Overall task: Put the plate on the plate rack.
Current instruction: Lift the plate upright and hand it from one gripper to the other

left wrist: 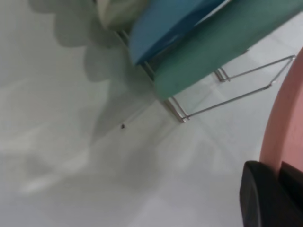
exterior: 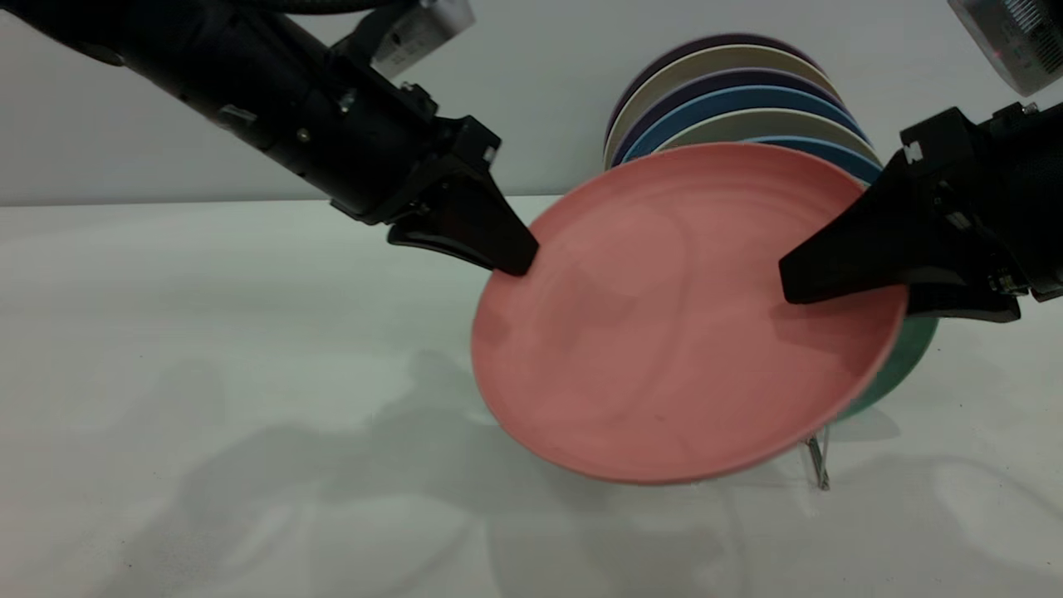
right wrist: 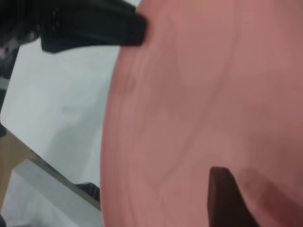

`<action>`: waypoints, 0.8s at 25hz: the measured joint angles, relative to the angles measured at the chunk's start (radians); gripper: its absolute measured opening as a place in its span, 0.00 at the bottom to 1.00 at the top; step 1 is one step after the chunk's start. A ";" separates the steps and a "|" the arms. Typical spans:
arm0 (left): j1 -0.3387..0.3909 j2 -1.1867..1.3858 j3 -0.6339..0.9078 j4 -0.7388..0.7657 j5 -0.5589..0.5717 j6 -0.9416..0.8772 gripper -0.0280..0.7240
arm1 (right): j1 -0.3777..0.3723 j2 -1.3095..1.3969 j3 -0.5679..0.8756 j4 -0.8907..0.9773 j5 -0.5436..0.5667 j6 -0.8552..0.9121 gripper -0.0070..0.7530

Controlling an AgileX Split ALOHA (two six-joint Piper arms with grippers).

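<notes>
The salmon-pink plate hangs tilted in the air, held by both grippers, just in front of the plate rack. My left gripper is shut on the plate's left rim; in the left wrist view the rim sits between its fingers. My right gripper is around the right rim, one finger lying on the plate's face. The rack's silver wire loops show low on the table; most of the rack is hidden behind the plate.
A teal-green plate stands in the rack right behind the pink one, also in the left wrist view. Behind it stand several more plates, blue, cream and dark purple. The white table stretches to the left.
</notes>
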 joint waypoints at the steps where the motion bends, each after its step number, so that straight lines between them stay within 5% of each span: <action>1: -0.005 0.000 0.000 -0.001 0.000 0.000 0.06 | 0.000 0.000 0.000 0.000 -0.004 0.000 0.49; 7: -0.010 0.000 0.001 -0.001 0.005 0.001 0.06 | 0.000 0.000 0.000 -0.005 -0.059 -0.008 0.13; 14: -0.010 0.000 0.001 -0.005 0.027 0.001 0.14 | 0.000 0.000 -0.001 -0.068 -0.099 -0.001 0.12; 20: -0.009 0.000 0.001 -0.015 0.025 -0.002 0.47 | 0.000 0.000 -0.001 -0.179 -0.147 0.000 0.12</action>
